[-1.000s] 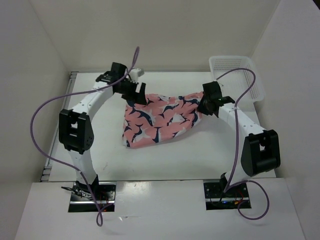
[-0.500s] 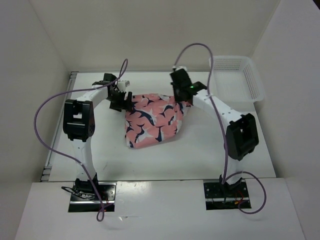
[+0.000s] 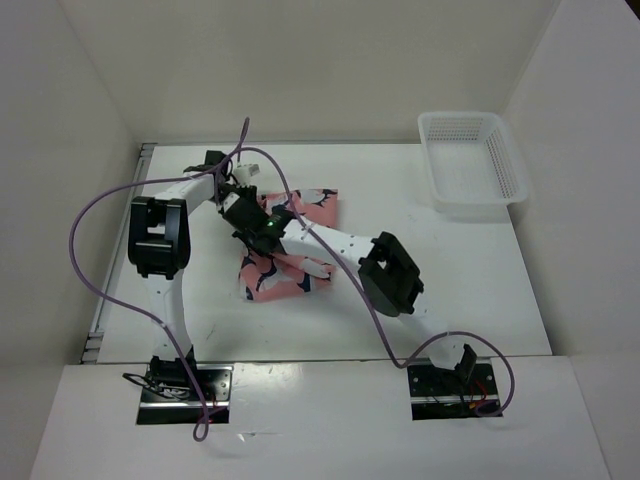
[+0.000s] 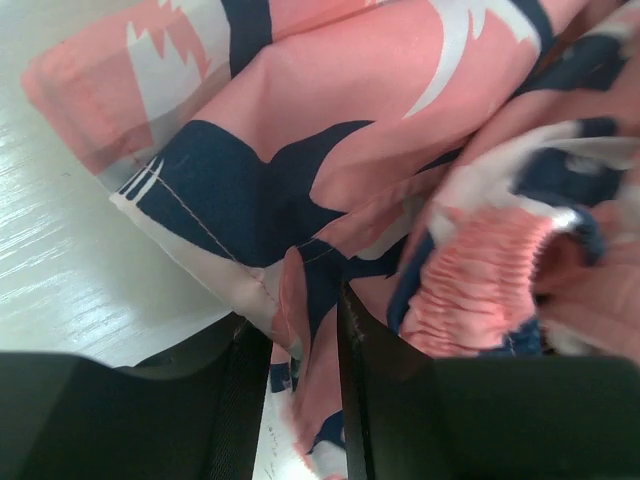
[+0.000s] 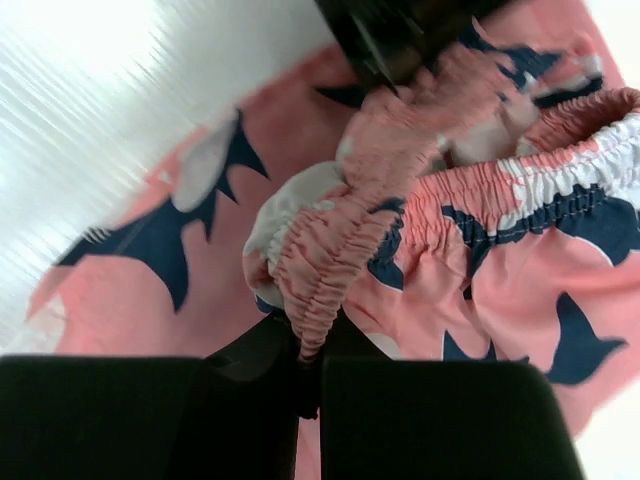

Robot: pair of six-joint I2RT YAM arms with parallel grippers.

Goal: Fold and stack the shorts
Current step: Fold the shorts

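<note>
The shorts (image 3: 290,272) are bunched toward the bench's (image 3: 450,290) 9 o'clock, a hem (image 4: 200,235) between the part-open jaws of the left pincer (image 4: 298,332), the waistband (image 5: 330,255) pinched by the right pincer (image 5: 308,352).

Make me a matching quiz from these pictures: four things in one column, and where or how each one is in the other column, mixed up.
1. shorts
2. basket
3. left gripper
4. right gripper

A. shut on the elastic waistband
B. far right corner of the table
C. bunched at mid-table
D. part open around a stitched hem

Pairs: 1-C, 2-B, 3-D, 4-A
</note>
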